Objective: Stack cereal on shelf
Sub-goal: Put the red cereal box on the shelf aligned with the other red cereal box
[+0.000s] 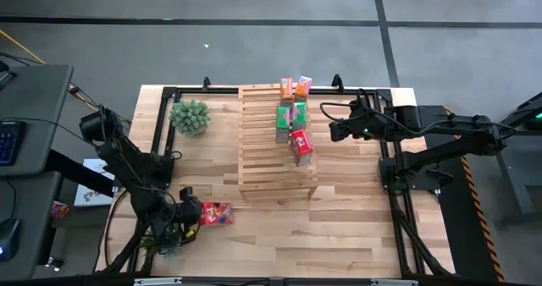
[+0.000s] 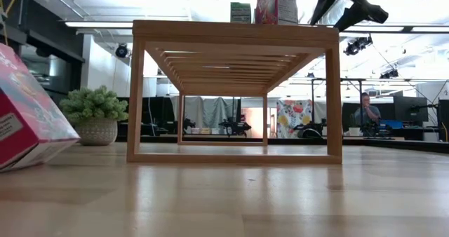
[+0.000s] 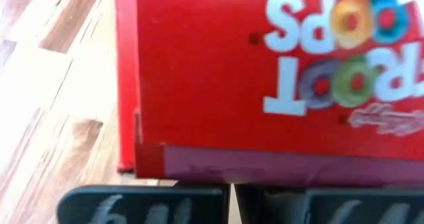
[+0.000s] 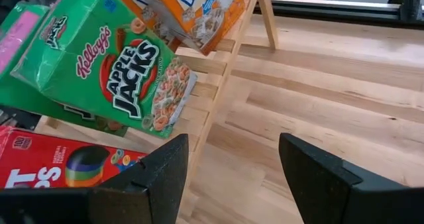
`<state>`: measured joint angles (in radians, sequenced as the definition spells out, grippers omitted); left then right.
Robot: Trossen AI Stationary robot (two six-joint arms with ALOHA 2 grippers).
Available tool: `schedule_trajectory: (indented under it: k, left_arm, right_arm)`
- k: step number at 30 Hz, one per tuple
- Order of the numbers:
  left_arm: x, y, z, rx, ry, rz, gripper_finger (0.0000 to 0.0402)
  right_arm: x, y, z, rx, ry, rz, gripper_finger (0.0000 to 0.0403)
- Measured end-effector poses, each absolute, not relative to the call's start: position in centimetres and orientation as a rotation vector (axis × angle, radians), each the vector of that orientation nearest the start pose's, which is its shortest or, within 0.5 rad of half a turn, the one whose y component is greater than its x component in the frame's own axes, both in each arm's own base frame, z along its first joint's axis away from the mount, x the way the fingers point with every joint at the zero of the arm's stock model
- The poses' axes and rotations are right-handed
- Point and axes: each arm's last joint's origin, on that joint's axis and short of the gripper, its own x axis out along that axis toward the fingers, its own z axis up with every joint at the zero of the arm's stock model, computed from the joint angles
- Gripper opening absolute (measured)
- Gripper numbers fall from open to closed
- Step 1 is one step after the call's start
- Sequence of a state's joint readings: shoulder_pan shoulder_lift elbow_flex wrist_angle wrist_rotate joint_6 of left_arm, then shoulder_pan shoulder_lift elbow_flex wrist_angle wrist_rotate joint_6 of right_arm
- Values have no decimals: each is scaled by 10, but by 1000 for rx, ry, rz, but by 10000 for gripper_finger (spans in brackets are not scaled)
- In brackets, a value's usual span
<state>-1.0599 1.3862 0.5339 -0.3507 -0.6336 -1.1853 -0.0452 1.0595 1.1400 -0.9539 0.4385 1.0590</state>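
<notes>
The light-wood slatted shelf [image 1: 278,155] stands mid-table and shows in the low view as an open frame [image 2: 235,90]. On its top stand two orange boxes [image 1: 295,86], two green boxes [image 1: 290,115] and one red box [image 1: 301,146]. A second red box [image 1: 216,213] lies tilted on the table near the front left, and fills the left wrist view [image 3: 278,78]. My left gripper [image 1: 191,211] is shut right at that box's end. My right gripper [image 1: 333,132] is open, raised beside the shelf's right side [image 4: 232,177], with nothing between its fingers. My left gripper comes slanting down from the table's left at the red box's end edge [image 3: 218,168], with its shut fingers [image 3: 142,204] just before it. Whether they touch the box I cannot tell. The box lies on the table, and looks tilted in the low view [image 2: 28,111].
A potted plant [image 1: 189,117] stands left of the shelf near the far edge, and more green foliage [image 1: 163,242] shows under the left arm. Bare tabletop [image 1: 356,227] lies in front of and to the right of the shelf. A person [image 2: 365,111] sits in the room behind.
</notes>
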Motion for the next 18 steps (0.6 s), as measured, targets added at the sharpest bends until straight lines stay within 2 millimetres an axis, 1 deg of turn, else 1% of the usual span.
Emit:
schedule_trajectory:
  k: [8,18]
  left_arm:
    - [121,-179,146,-228,776,125,0]
    - [131,-180,155,-225,752,132,0]
  right_arm:
    - [190,-21,341,794,539,-841,229]
    - [190,-20,341,804,552,-823,229]
